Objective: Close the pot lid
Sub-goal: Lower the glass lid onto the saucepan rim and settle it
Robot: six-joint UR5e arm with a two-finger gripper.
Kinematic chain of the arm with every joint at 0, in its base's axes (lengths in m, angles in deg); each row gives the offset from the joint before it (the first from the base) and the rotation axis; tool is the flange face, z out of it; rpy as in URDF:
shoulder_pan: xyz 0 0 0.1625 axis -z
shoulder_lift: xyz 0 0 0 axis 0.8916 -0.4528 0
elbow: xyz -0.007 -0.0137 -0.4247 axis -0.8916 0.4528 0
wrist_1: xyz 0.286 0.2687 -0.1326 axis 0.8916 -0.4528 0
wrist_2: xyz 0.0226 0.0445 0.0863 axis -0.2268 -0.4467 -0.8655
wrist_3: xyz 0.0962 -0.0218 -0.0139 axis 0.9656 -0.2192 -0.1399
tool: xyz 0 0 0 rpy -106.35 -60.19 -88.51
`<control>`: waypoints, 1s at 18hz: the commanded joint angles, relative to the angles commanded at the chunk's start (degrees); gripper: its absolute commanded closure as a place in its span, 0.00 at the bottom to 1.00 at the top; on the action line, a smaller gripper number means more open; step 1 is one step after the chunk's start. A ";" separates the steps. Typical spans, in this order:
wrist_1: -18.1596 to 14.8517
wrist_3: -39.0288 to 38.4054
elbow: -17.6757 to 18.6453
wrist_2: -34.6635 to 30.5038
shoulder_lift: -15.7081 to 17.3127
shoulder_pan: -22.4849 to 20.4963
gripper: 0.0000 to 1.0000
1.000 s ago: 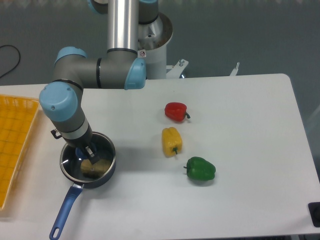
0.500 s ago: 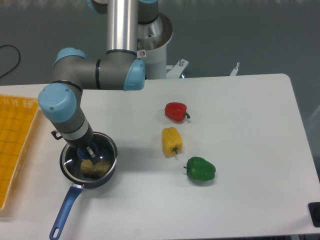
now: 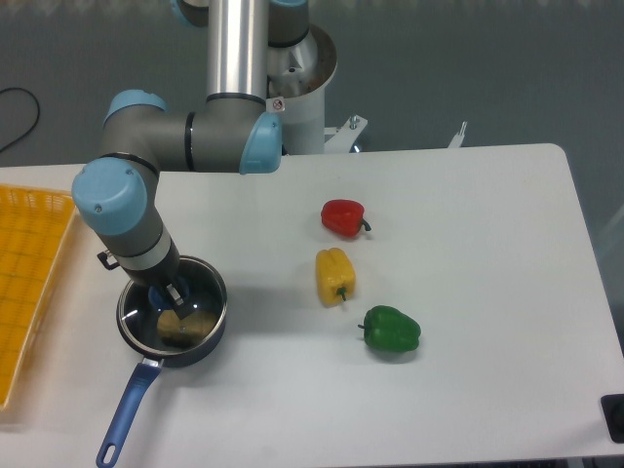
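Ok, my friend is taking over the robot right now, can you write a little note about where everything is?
Gripper: low over the small dark pot with the long blue handle, at the blue knob; jaws hidden, so grip unclear.
Round glass pot lid with metal rim: lies over the pot, something yellowish showing beneath it.
Done: lid brought to the pot.
Left: confirm it sits flat, release, lift away.

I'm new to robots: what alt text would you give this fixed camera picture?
A robot arm's gripper reaches down onto the pot lid over the pot at a white table. Beside them lie red, yellow and green peppers; a yellow tray sits at the left.
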 joint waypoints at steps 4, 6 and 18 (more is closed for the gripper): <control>0.00 -0.09 0.00 -0.09 -0.18 0.35 0.43; 0.00 -0.26 0.00 -0.09 -0.18 0.62 0.43; 0.00 -1.23 0.00 0.00 -0.44 0.79 0.42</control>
